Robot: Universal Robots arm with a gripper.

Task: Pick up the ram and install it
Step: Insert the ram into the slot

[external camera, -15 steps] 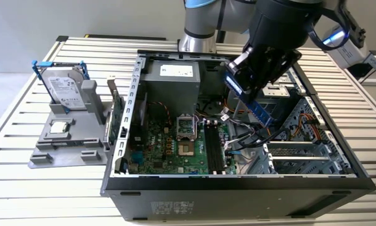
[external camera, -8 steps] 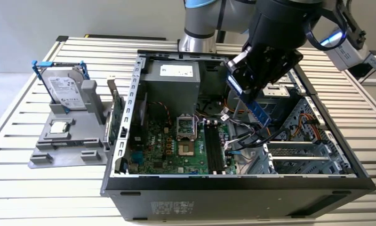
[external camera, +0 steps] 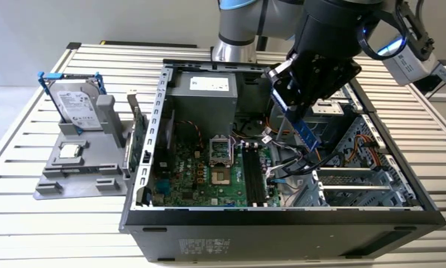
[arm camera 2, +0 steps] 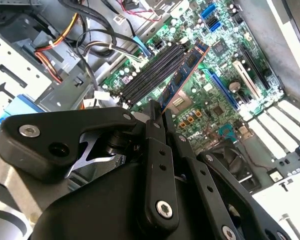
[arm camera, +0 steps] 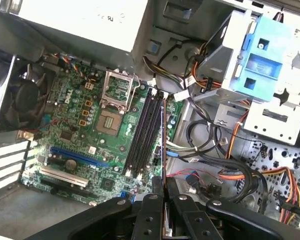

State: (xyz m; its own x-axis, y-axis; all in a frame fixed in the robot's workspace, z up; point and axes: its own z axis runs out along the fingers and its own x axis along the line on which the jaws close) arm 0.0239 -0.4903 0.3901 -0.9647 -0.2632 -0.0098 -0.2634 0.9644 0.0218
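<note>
In the exterior view one open computer case [external camera: 282,237] lies on the slatted bench [external camera: 51,234], with one hard drive [external camera: 79,109] standing in a grey holder [external camera: 77,167] to the exterior view's left. The single gripper [external camera: 294,115] hangs over the case, its jaws closed on the one ram [external camera: 306,134]. The stick is about level, its long axis running out from the jaws, and its free end is high over the cables just beside the black memory slots [external camera: 254,174], clear of the motherboard [external camera: 200,181]. In the second wrist view the ram [arm camera 2: 184,72] shows its flat face, blue with dark chips. It reaches away from the gripper [arm camera 2: 161,112], its long axis nearly parallel to the four memory slots [arm camera 2: 150,75] and next to the outermost one. In the first wrist view the ram [arm camera: 163,145] is seen edge-on as a thin line clamped between the two fingers [arm camera: 152,207]. It runs along the bank of slots [arm camera: 144,130] at the edge away from the one processor socket [arm camera: 117,90], and whether it touches a slot cannot be told.
</note>
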